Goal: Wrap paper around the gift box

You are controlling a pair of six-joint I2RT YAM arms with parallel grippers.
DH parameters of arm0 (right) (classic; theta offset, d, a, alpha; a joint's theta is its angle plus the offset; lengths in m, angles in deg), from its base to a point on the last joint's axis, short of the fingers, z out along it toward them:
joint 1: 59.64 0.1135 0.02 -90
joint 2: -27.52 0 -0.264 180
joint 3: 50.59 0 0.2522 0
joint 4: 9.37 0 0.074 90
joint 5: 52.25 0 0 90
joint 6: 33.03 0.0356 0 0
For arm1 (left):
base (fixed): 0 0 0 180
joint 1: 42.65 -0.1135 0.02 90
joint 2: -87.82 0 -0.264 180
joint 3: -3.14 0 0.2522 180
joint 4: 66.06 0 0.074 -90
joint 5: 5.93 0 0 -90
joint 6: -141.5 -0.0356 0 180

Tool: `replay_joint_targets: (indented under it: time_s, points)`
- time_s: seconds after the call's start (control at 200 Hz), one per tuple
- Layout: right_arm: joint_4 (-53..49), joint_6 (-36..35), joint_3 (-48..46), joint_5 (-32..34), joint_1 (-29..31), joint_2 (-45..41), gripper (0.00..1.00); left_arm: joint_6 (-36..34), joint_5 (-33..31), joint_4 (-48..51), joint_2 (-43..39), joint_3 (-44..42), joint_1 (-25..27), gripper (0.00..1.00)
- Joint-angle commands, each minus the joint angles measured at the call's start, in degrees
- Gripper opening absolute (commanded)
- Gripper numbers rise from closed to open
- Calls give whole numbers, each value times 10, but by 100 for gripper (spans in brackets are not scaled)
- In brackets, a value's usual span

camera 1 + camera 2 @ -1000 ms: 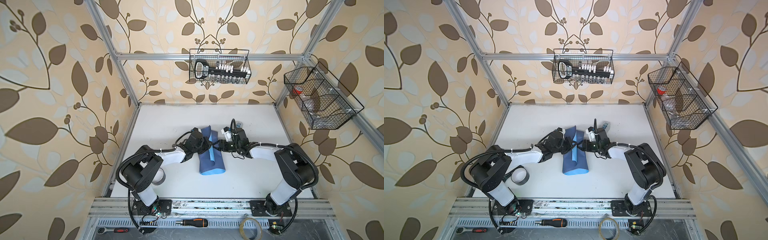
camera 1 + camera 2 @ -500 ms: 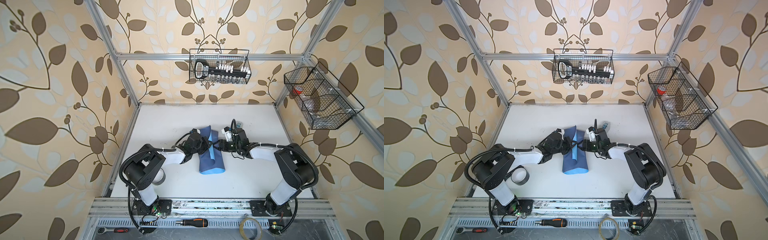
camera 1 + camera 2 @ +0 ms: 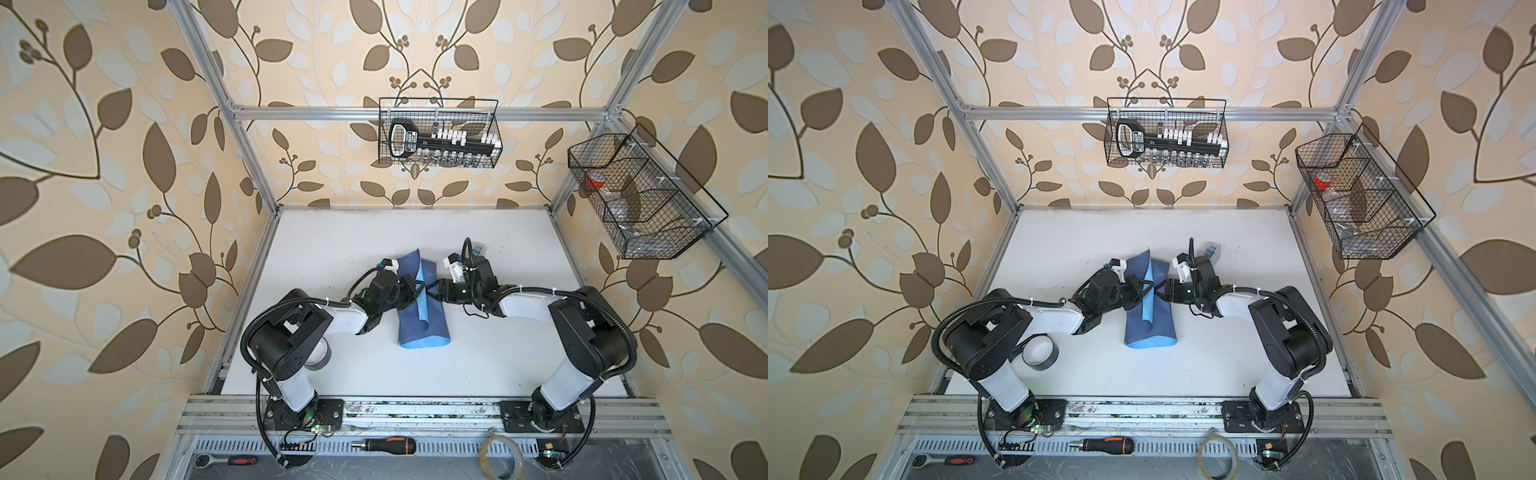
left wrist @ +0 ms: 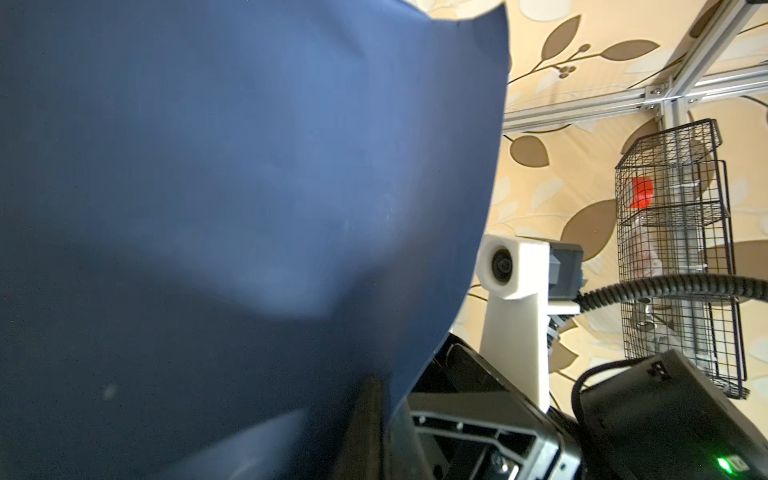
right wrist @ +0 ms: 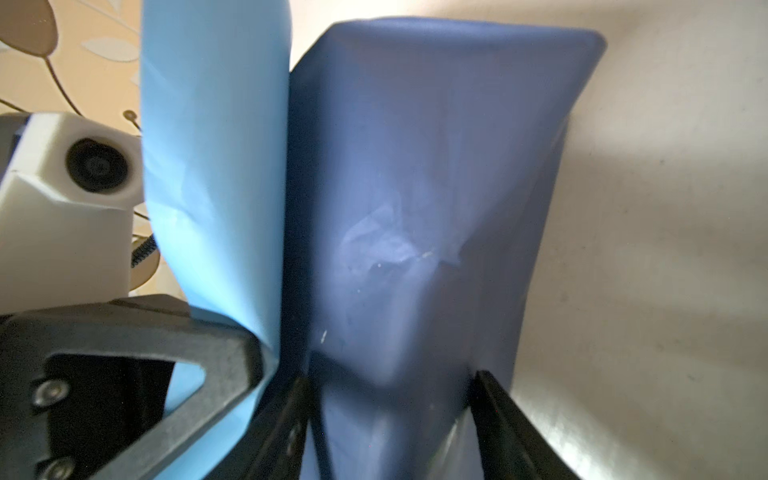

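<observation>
Spreading wide under both arms, the white table [image 3: 498,353] bears everything. At its middle lies the paper [image 3: 424,320], folded into a long bundle that runs near to far, dusky blue outside with a light-blue strip at its near end. One flap stands upright along the top, its light face turned right. The gift box does not show in any view; the boxy bulge in the right wrist view is all paper-covered. The left gripper [image 3: 415,289] reaches in from the left, its pincer closed together on the upright flap's edge. The right gripper [image 5: 390,386] reaches in from the right, its pincer clamped on the paper-covered bulge, a finger on each side. A black tape roll [image 3: 1040,366] lies near the left arm, and a small grey tape dispenser [image 3: 1210,251] sits just beyond the right wrist.
</observation>
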State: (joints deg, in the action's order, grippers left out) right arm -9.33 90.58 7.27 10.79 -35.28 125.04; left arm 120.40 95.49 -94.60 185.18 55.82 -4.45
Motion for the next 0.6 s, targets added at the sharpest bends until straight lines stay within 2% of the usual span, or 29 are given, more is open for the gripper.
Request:
replay_joint_targets:
  time_s: [0.0,0.25,0.6]
  points:
    - [-144,-18,-24,45,3,34,61,1,-4,10,26,-25,8,9]
    - [-155,-22,-15,46,1,26,61,-4,-14,18,23,-42,8,22]
    - [-187,-32,7,45,-18,-2,61,-4,-20,14,39,-55,9,34]
